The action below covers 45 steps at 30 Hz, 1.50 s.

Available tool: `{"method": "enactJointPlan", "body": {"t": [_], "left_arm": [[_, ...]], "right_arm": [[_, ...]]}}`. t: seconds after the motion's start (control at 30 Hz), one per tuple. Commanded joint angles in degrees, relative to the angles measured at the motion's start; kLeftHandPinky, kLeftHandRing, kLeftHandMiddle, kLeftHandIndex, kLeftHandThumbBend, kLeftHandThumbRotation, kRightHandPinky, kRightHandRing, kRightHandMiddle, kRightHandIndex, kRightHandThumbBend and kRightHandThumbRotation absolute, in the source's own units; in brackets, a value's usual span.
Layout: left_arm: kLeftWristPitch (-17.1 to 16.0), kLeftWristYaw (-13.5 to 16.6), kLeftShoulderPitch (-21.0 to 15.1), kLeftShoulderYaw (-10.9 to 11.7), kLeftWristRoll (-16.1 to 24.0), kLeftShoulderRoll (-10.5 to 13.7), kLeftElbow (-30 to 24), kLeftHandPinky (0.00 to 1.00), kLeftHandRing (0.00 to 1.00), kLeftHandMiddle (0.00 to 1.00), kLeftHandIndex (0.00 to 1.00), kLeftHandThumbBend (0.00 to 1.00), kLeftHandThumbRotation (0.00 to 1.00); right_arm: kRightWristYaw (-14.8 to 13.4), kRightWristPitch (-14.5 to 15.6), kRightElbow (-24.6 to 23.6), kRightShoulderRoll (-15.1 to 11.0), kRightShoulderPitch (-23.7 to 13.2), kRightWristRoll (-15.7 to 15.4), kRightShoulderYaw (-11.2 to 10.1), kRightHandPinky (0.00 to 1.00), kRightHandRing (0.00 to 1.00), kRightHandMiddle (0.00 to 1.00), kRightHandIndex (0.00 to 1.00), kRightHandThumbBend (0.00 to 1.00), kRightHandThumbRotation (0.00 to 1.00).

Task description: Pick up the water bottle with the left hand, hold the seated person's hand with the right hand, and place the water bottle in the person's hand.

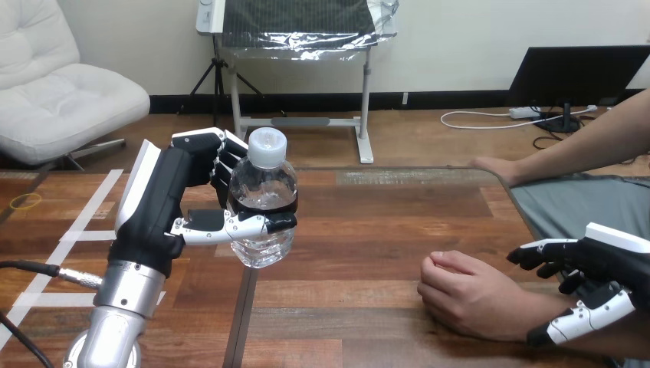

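Firmly, the fingers [221, 156] of the left hand [165, 199] curl round the back of the water bottle [264, 188] while the thumb [239, 224] crosses its front, so the bottle is clasped at mid-height. It stands upright, its long axis vertical and its white cap [267, 146] pointing up, over the left half of the wooden table [368, 230]; whether its base touches the boards cannot be told. The silver left forearm rises from the bottom left corner. The surface is brown planking with a dark seam running toward the near edge and white tape strips [88, 207] at the left. At the lower right the right hand [605, 264] hovers open by the wrist [525, 316] of the person's nearer hand [464, 295], which rests loosely closed on the table; it does not grip that wrist. The person's farther hand [494, 166] rests on the far right edge. In count: one bottle, two robot hands, two hands of the person.
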Motion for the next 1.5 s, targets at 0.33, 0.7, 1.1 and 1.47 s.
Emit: {"method": "enactJointPlan", "body": {"t": [0.33,0.7,1.1,1.47], "left_arm": [[-0.8,0.6,-2.5,1.7,-0.7,0.0,-1.6,0.23,0.28,0.33,0.38,0.72,0.0],[-0.4,0.6,-2.4,1.7,-0.5,0.0,-1.9,0.21,0.27,0.33,0.38,0.72,0.0],[-0.1,0.7,-2.2,1.9,-0.5,0.1,-2.3,0.23,0.28,0.33,0.37,0.72,0.0],[-0.1,0.8,-2.2,2.0,-0.6,0.0,-2.4,0.24,0.29,0.34,0.37,0.72,0.0]], "right_arm": [[2.6,2.4,-5.4,-3.7,-0.6,-1.8,0.1,0.78,0.87,0.89,0.87,1.0,0.2],[3.6,4.8,-6.4,-3.9,-0.6,-3.4,0.8,0.77,0.87,0.89,0.87,1.0,0.13],[4.3,4.6,-5.6,-3.7,-0.9,-4.3,1.8,0.78,0.86,0.88,0.85,1.0,0.08],[4.9,5.0,-4.1,-3.0,-2.0,-4.4,3.9,0.74,0.83,0.86,0.83,1.0,0.06]]}}
